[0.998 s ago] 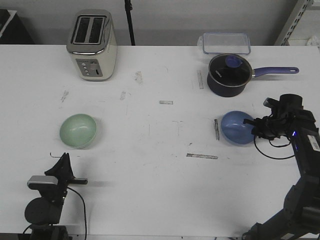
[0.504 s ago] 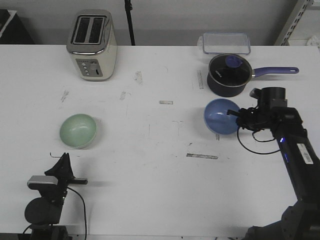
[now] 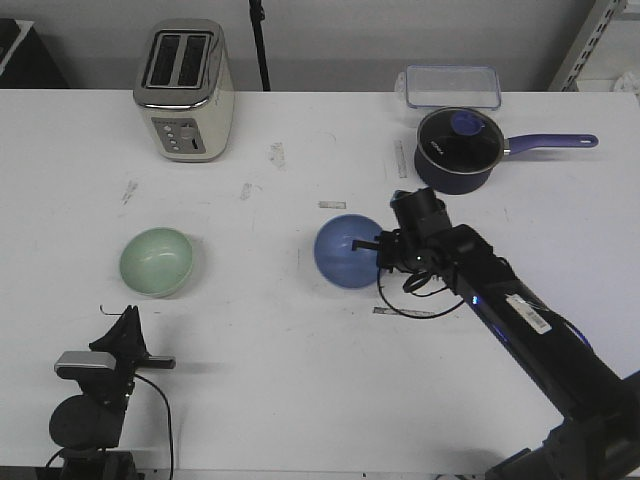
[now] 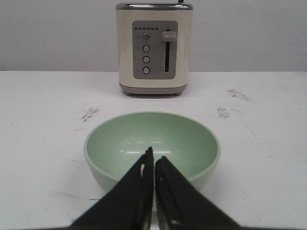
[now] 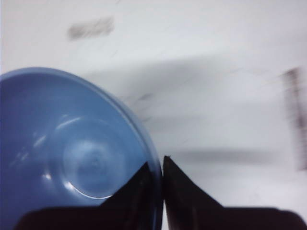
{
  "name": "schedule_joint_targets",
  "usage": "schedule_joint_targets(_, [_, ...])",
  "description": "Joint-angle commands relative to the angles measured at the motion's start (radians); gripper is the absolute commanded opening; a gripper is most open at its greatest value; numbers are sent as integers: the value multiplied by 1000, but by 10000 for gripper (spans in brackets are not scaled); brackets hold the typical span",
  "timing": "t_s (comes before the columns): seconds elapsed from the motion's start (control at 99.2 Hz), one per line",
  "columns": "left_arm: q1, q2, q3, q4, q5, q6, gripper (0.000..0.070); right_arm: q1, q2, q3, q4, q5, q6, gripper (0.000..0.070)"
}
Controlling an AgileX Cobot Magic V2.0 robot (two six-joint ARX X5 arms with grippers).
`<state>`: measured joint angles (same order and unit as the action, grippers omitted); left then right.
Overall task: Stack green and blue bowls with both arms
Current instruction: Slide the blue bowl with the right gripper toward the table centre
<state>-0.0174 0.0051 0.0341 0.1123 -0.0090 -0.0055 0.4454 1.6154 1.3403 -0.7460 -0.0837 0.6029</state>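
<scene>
A cream toaster (image 3: 183,90) stands at eleven o'clock on the white table (image 3: 260,330). At one o'clock a clear lidded container (image 3: 452,85) sits just behind a navy saucepan (image 3: 458,150).

The right gripper (image 3: 378,247) held the blue bowl (image 3: 347,251) mid-surface; the green bowl (image 3: 156,262) sat near the left edge.

table (image 3: 300,400): white, scuffed | wall (image 3: 330,40): plain grey | shelving (image 3: 590,45): pale metal, far right corner
</scene>
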Motion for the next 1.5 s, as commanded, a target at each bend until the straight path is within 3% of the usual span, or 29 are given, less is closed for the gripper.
schedule_joint_targets(0.0, [0,-2,-22,15,-3,13,1,23,42,17,6,2,37,4])
schedule_joint_targets(1.26, [0,-2,-22,15,-2,13,1,79,133,17,108,-21,0,19])
schedule_joint_targets(1.32, [0,-2,-22,15,-3,13,1,79,133,17,106,-21,-5,42])
schedule_joint_targets(1.441, [0,-2,-22,15,-3,13,1,79,133,17,107,-21,-5,174])
schedule_joint_targets(1.491, [0,-2,-22,15,-3,13,1,79,133,17,108,-20,-5,183])
